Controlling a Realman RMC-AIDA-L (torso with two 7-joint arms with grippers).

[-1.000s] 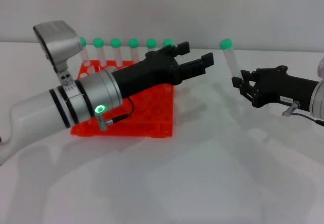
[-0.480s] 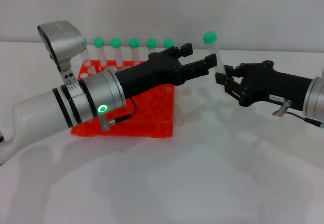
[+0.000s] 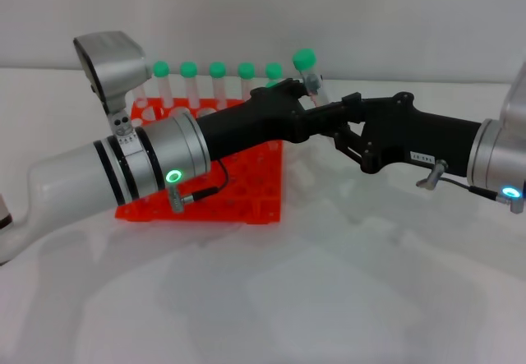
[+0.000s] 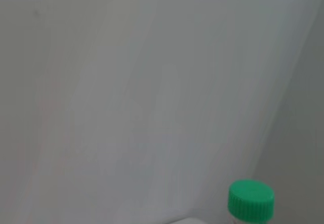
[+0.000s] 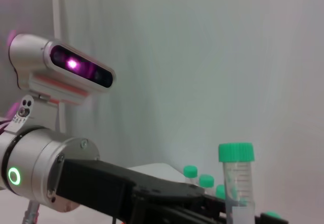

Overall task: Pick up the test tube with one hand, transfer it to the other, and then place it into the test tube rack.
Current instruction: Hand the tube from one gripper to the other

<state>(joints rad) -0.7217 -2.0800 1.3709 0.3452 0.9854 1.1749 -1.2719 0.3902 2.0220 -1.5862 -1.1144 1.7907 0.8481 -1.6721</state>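
While the handover hangs: two claws meet just right of the orange-red test tube rack [image 3: 246,187], above the desk [image 3: 345,282].
Tube: the green-capped test tube [image 3: 310,75] stands upright, lifted clear of the rack.
Right claw [image 3: 343,127]: clenched on the tube's lower part.
Left claw [image 3: 306,111]: at the tube; grip impossible to tell.
Progress: pickup done; by appearances transfer under way, racking remains.
Rack: a row of capped tubes [image 3: 218,80] along its far edge.

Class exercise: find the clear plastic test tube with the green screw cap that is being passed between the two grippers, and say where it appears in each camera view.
Head view: the clear test tube with the green screw cap stands upright where both black grippers meet, to the right of the orange-red rack.
Left wrist view: only its cap shows, at the lower edge.
Right wrist view: upright, lower right.
Shared landmark: its green cap.
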